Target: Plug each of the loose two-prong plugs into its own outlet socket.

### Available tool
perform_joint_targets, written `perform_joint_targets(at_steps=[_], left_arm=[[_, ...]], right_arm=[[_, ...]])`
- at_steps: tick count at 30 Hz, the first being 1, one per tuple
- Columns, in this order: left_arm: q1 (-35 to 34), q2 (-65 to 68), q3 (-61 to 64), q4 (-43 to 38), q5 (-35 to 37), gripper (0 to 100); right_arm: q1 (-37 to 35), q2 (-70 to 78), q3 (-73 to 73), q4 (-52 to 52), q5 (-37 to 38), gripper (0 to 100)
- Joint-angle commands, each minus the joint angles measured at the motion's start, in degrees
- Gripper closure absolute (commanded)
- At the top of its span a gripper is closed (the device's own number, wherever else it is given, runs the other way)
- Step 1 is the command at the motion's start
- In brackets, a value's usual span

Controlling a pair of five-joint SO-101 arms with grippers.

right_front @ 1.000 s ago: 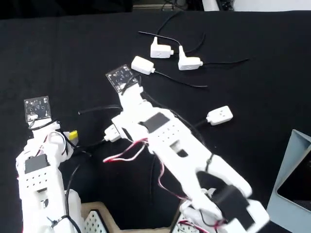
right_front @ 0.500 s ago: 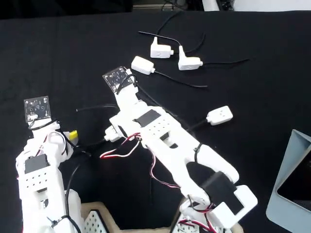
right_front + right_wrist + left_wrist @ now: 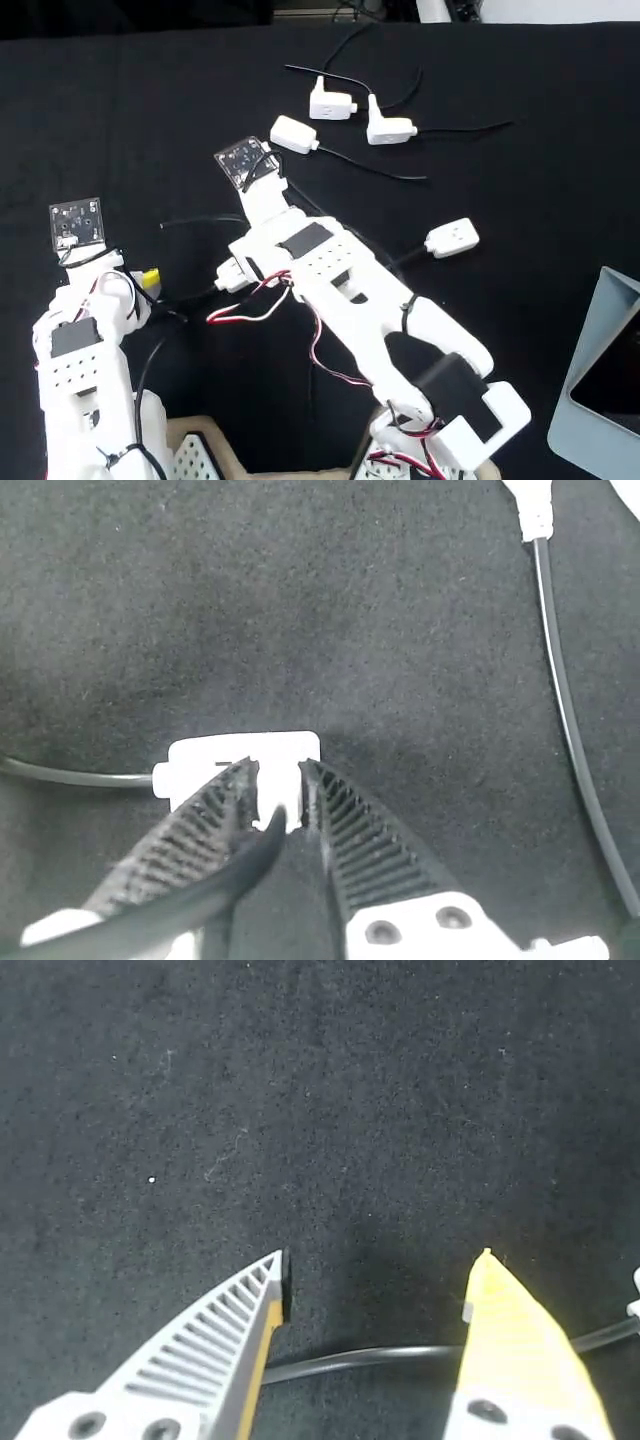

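- Plainly, the task is well under way: in the high view two plugs near the far edge are already in their sockets.
- The right gripper (image 3: 278,776) stands near the middle of the table. Its fingers are drawn almost together on a white cord end (image 3: 292,748), whose black lead (image 3: 70,774) runs off sideways.
- That piece is a plug, held at a white socket.
- The left gripper (image 3: 383,1256) hangs toward the near left corner with its fingers spread wide. A black cable (image 3: 350,1362) lies on the table between them, untouched.
- That cable seems to lead to a small white piece (image 3: 231,272) lying just beside the right arm.
- Toward the far edge lie two mated plug-and-socket pairs and a loose white block (image 3: 293,134), close together.
- A two-hole socket (image 3: 452,237) lies nearer the right edge.
- Next, I judge, the right gripper must push the plug into the socket without the lead dragging it askew.
- The plug is already at its matching partner and must go in with prongs and holes facing squarely.
- The partner will likely slide when pushed, so the left gripper may need to pin it or its cable.
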Motion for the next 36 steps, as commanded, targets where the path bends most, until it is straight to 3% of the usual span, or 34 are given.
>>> perform_joint_targets(at_steps=[1, 13, 36], left_arm=[[-0.31, -0.88, -0.13, -0.97, 0.62, 71], [-0.22, -0.88, -0.04, -0.97, 0.53, 71], [-0.13, -0.88, -0.04, -0.97, 0.53, 71]], right_arm=[[0.97, 0.04, -1.71, 0.79, 0.09, 98.6], [3.08, 0.4, -0.57, 0.35, 1.32, 98.6], [0.62, 8.84, -0.4, -3.43, 2.81, 98.6]])
